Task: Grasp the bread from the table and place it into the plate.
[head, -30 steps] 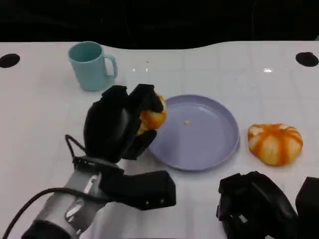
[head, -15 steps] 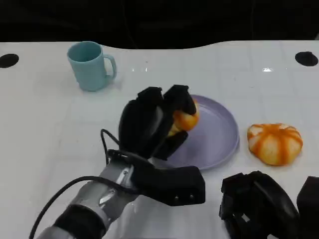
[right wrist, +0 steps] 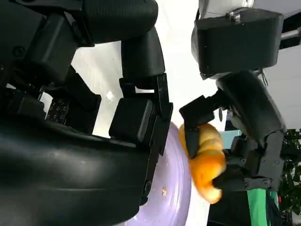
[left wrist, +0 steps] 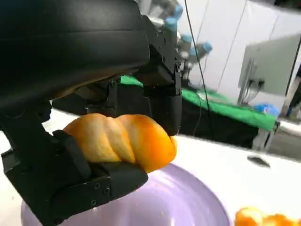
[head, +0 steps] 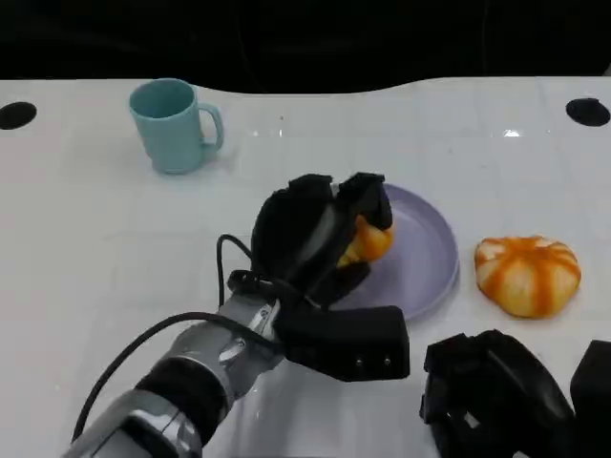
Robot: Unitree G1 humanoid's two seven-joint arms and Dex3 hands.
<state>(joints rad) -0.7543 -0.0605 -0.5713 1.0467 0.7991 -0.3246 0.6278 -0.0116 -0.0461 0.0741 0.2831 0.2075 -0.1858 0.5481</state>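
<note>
Orange twisted bread [head: 368,240] sits gripped in my left hand [head: 320,239], held over the left part of the lavender plate [head: 425,262]. From the head view the black fingers cover most of the roll, so I only get a sliver of it. Left wrist view fills that in: bread [left wrist: 123,141] clamped between fingers above and below, its underside clear of the plate [left wrist: 174,202] floor, not touching. Right wrist view gives the side angle: bread [right wrist: 207,162] pinched in the left hand [right wrist: 244,136] just beside the plate [right wrist: 176,188] rim, a small crumb lying on the plate.

My right hand [head: 501,396] rests low at the near edge of the white surface [head: 86,239], nothing in it; I cannot tell how far its fingers are curled. Second orange-and-white striped bun [head: 527,275] lies on the surface just right of the plate, apart from it. Teal mug [head: 175,125] stands upright at the far left, handle toward the plate.
</note>
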